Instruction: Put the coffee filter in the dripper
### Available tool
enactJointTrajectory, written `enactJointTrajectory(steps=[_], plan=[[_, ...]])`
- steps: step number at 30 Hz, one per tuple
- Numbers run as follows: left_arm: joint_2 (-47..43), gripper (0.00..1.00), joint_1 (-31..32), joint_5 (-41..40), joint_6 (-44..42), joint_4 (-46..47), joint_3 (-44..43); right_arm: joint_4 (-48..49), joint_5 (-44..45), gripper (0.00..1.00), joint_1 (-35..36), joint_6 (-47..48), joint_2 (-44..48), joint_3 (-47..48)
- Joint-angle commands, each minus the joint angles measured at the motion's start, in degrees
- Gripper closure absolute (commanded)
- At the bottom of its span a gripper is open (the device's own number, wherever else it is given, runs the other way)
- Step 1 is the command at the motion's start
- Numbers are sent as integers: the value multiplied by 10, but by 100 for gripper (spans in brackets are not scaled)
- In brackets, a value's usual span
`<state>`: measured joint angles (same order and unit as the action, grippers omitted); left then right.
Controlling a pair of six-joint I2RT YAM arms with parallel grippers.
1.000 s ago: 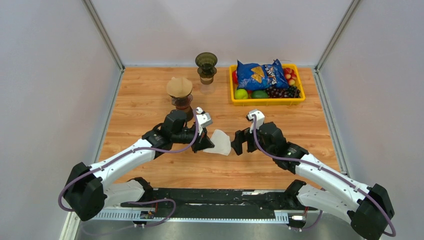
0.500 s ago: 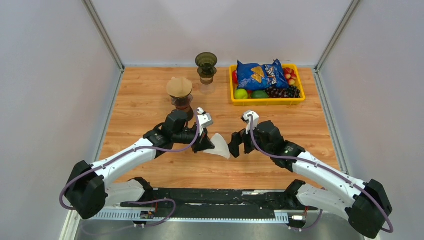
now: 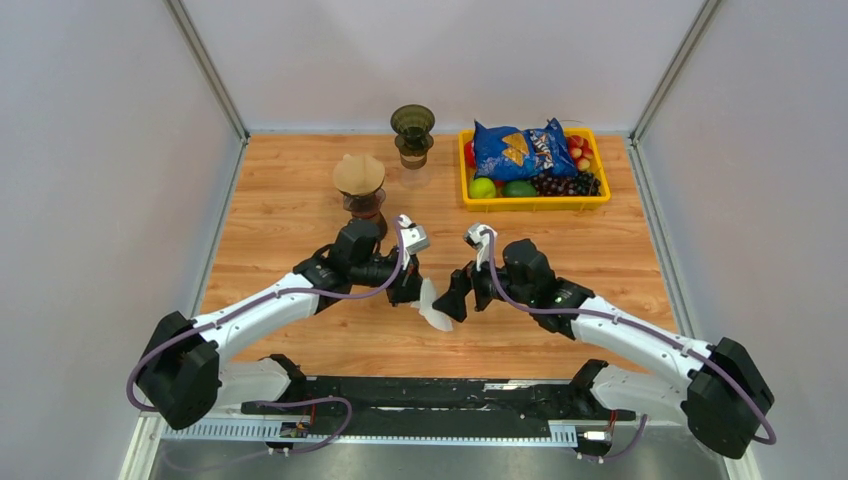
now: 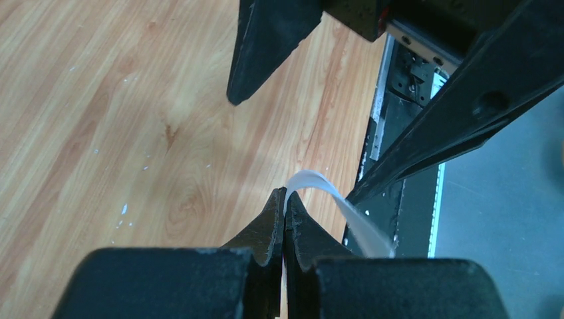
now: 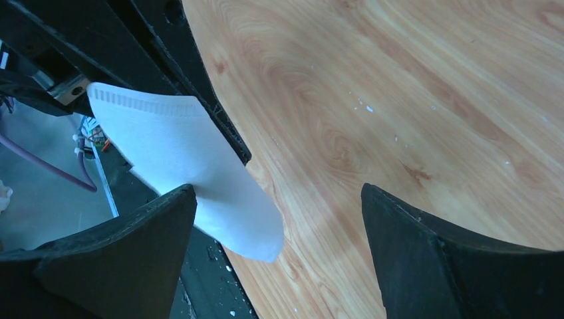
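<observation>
My left gripper is shut on the edge of a white paper coffee filter and holds it above the table's middle front. In the left wrist view the filter curls out to the right of the closed fingertips. My right gripper is open and empty, right beside the filter. In the right wrist view the filter hangs by the left finger, between the wide-open jaws. An empty dark dripper stands on a glass at the back centre.
A second dripper with a brown filter in it stands on a dark cup just behind my left arm. A yellow basket with fruit and a blue chip bag sits at the back right. Grey walls enclose the table.
My right gripper has moved left, close up to the filter. My left gripper has barely moved and still holds the filter.
</observation>
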<state>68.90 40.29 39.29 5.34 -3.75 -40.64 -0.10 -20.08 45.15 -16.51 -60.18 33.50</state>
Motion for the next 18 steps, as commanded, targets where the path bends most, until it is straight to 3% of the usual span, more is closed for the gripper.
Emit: enactJointTrajectory(steps=[1, 4, 9, 14, 18], plan=[[5, 100, -2, 37, 12, 31, -13, 44, -2, 6, 9, -16, -28, 31], [4, 100, -3, 52, 13, 34, -9, 45, 6, 18, 11, -20, -48, 38], [5, 100, -2, 54, 14, 34, -5, 47, -16, 59, 13, -25, -57, 43], [6, 100, -2, 49, 12, 34, -5, 48, -22, 78, 13, -29, -43, 38], [4, 100, -2, 47, 12, 34, -5, 48, -13, 83, 14, -33, -23, 34]])
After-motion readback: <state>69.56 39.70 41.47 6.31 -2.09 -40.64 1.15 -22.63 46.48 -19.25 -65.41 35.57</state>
